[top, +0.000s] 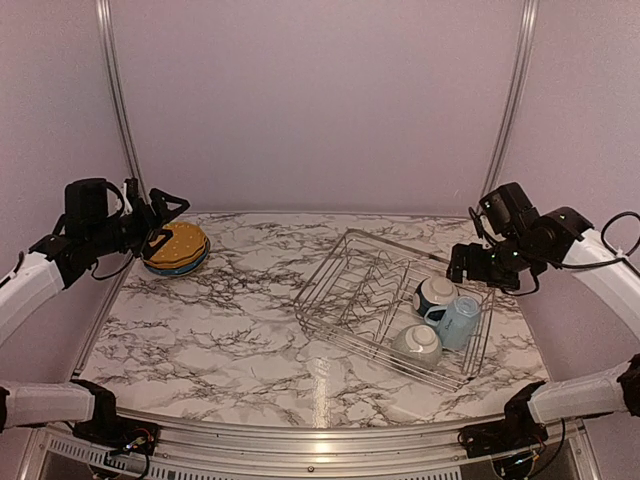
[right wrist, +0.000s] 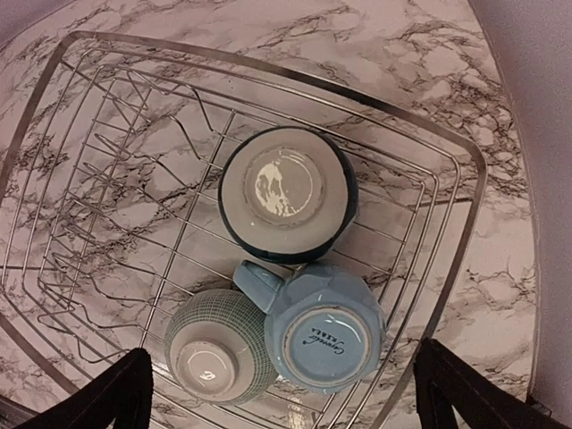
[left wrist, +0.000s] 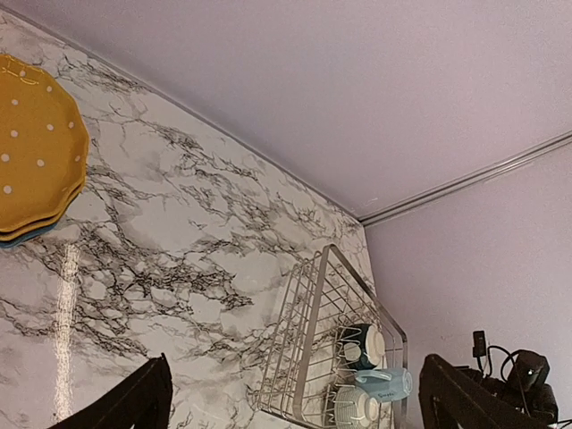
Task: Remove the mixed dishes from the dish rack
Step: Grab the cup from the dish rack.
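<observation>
Silver wire dish rack (top: 345,290) sits askew, right of centre. Three pieces cluster at its right end, all upside down and touching: dark-rimmed bowl (right wrist: 288,192), grid-patterned bowl (right wrist: 223,344), light blue mug (right wrist: 326,326) (handle pointing between bowls). Plate stack (top: 177,247) lies flat, well apart at far left: yellow dotted scalloped plate (left wrist: 36,143) on top, blue edge beneath.

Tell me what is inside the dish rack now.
The dish rack holds a dark bowl, a checked bowl and a light blue mug, all upside down at one end. Its plate dividers hold nothing. The insides of the three vessels are hidden.
</observation>
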### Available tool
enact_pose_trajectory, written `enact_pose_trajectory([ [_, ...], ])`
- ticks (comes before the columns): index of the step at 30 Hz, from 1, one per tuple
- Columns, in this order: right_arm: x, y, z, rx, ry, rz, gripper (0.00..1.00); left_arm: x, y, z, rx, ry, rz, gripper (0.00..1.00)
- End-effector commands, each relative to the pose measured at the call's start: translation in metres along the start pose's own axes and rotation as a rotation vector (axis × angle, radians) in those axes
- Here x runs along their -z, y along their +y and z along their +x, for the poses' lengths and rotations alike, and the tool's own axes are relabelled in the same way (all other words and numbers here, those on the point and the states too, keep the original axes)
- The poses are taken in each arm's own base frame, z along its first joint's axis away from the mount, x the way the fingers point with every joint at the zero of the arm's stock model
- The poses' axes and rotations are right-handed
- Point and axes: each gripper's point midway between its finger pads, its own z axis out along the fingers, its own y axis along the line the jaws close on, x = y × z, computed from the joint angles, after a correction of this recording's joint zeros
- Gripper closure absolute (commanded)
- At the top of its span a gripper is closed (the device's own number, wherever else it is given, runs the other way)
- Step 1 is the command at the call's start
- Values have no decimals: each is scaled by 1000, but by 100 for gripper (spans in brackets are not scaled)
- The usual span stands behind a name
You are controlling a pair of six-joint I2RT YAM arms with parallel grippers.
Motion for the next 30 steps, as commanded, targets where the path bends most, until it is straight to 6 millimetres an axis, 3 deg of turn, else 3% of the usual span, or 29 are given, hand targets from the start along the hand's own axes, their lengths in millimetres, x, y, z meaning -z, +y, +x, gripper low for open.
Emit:
enact_pose_trajectory([
  [1, -17, -14, 10, -44, 44, 78, 1, -12, -19, 7, -60, 17, 43, 1],
  [8, -36, -14, 21, 39, 73, 82, 1, -25, -20, 25, -74, 66, 44, 1],
  [16, -56, -8, 32, 81, 109, 46, 1, -30, -24, 32, -82, 93, 57, 1],
  [30, -86, -28, 57, 112, 203, 158, 2, -36, -26, 39, -72, 121, 72, 1],
])
